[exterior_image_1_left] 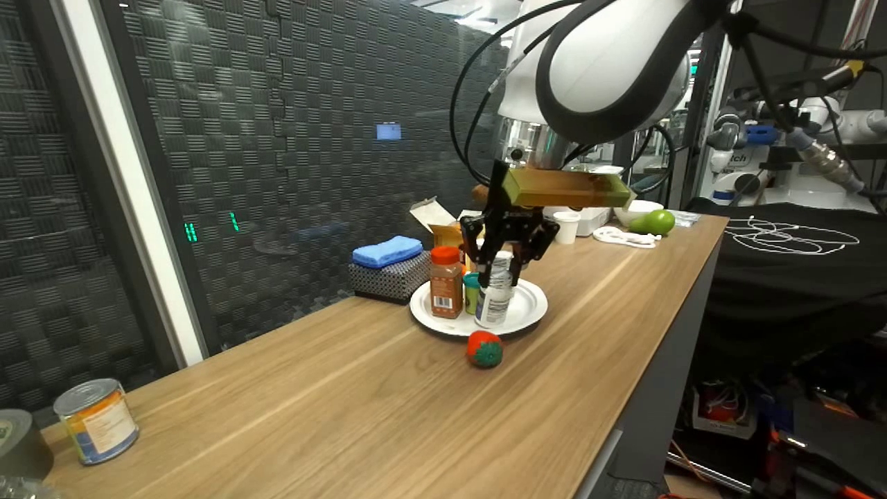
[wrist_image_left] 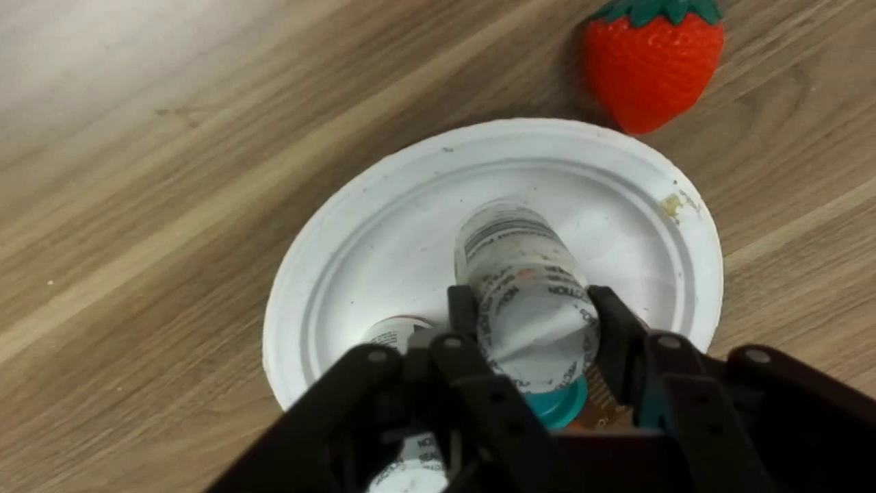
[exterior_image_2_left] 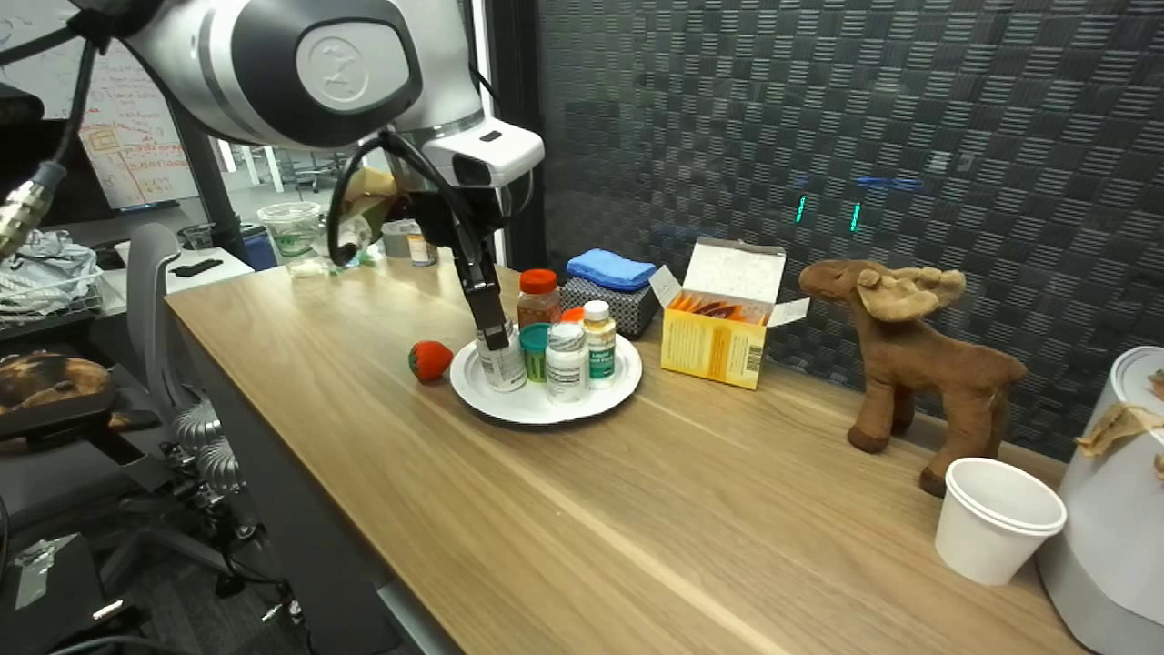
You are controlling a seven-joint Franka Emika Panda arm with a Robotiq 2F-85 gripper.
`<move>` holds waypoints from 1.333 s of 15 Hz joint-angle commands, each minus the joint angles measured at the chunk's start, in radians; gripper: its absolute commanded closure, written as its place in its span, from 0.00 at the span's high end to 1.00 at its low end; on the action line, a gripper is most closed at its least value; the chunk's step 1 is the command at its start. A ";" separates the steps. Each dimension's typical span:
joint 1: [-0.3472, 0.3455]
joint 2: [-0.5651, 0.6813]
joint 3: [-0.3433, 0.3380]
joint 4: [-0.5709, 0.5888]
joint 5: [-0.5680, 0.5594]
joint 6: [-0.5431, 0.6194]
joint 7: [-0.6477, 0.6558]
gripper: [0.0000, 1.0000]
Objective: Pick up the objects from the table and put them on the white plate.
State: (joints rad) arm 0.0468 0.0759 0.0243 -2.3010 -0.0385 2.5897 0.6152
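Observation:
My gripper point(exterior_image_1_left: 499, 275) has its fingers against both sides of a white bottle point(exterior_image_1_left: 495, 305) near its cap, also seen in the wrist view point(wrist_image_left: 537, 335). The bottle's base is at the white plate point(exterior_image_2_left: 582, 416); whether it bears on it I cannot tell. A red-lidded spice jar point(exterior_image_1_left: 446, 285), a teal-lidded green container point(exterior_image_2_left: 535, 355), another white bottle point(exterior_image_2_left: 567, 366) and a green-labelled bottle point(exterior_image_2_left: 600, 347) stand on the plate. An orange-red lid shows partly behind them. A red toy strawberry point(wrist_image_left: 653, 68) lies on the table just outside the plate's rim.
A patterned box point(exterior_image_1_left: 389, 277) with a blue cloth point(exterior_image_1_left: 388, 251) and an open yellow box point(exterior_image_2_left: 714, 346) stand behind the plate by the wall. A plush moose point(exterior_image_2_left: 918, 364) and paper cups point(exterior_image_2_left: 996, 523) stand farther along. A can point(exterior_image_1_left: 97, 421) stands at the table's other end.

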 commanded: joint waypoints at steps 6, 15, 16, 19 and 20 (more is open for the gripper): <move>0.015 0.017 0.001 0.076 0.023 -0.017 -0.084 0.93; 0.097 -0.017 0.068 0.098 -0.021 -0.072 -0.097 0.99; 0.109 -0.020 0.073 0.094 -0.051 -0.083 -0.067 1.00; 0.145 -0.033 0.077 0.078 -0.228 -0.124 0.108 1.00; 0.151 -0.033 0.084 0.076 -0.245 -0.138 0.131 1.00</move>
State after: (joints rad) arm 0.1769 0.0741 0.0997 -2.2114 -0.1975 2.4959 0.6480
